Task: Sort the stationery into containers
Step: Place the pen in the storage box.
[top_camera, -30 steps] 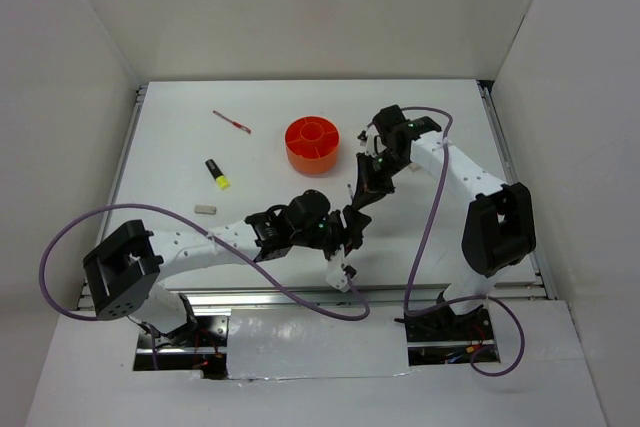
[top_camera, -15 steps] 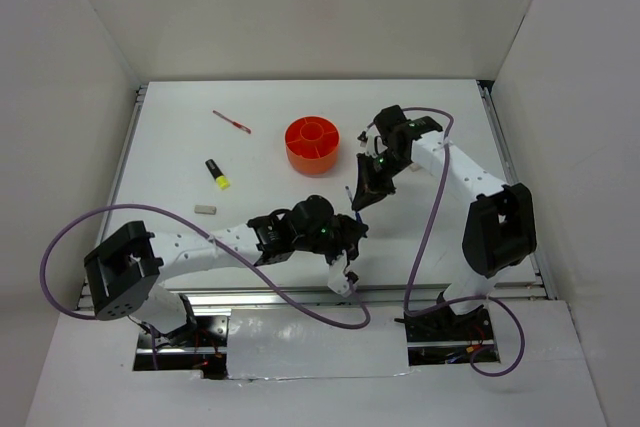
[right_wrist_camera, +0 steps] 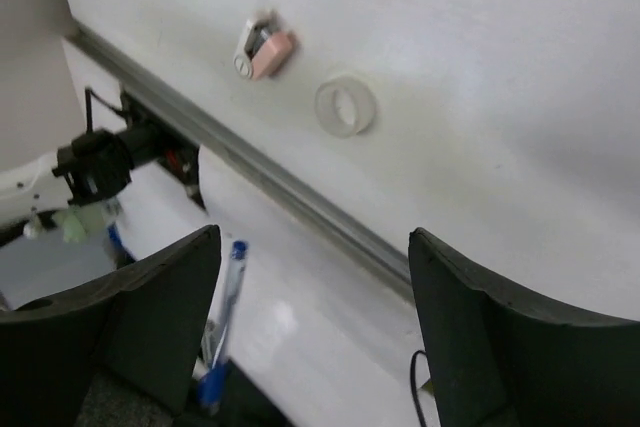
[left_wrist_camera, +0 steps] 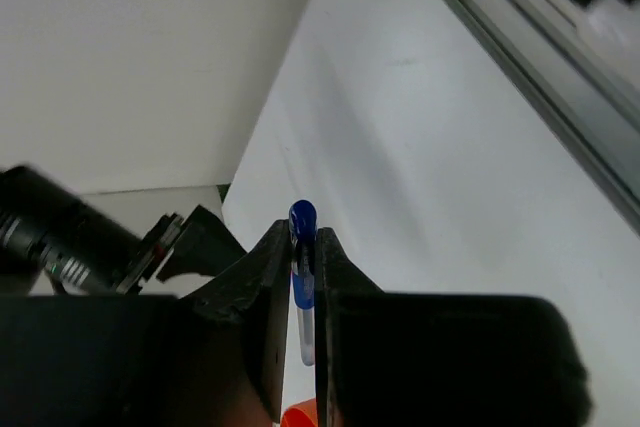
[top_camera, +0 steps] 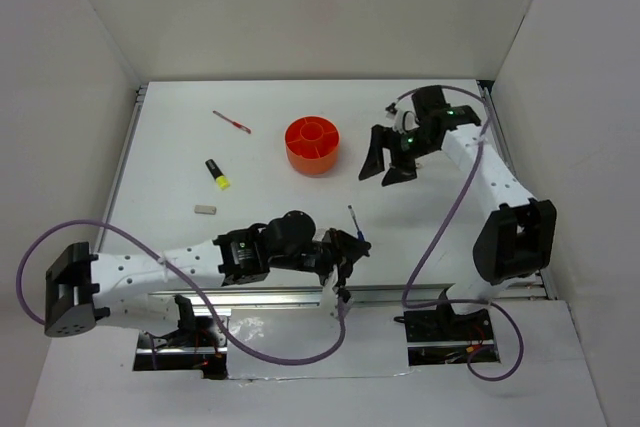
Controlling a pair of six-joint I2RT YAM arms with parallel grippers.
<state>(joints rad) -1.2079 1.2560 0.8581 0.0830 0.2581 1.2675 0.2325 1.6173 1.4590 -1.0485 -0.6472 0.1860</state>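
Note:
My left gripper (top_camera: 349, 244) is shut on the thin blue pen (top_camera: 355, 219) near the table's front middle; in the left wrist view the blue pen (left_wrist_camera: 302, 252) sits pinched between the jaws (left_wrist_camera: 303, 232), its cap poking past the tips. My right gripper (top_camera: 390, 162) hangs open and empty to the right of the round orange organizer (top_camera: 312, 145). Through its wide fingers (right_wrist_camera: 313, 239) the right wrist view shows the blue pen (right_wrist_camera: 222, 312), a white tape ring (right_wrist_camera: 345, 107) and a pink-white piece (right_wrist_camera: 262, 50). A thin red pen (top_camera: 231, 122) lies at the back left.
A black-and-yellow marker (top_camera: 217, 174) and a white eraser block (top_camera: 205, 209) lie on the left half of the table. A metal rail (top_camera: 300, 297) runs along the near edge. White walls close the table in on three sides.
The right gripper opened, let go of the blue pen and drew back up and to the right. The left gripper closed on the pen and carried it toward the near edge.

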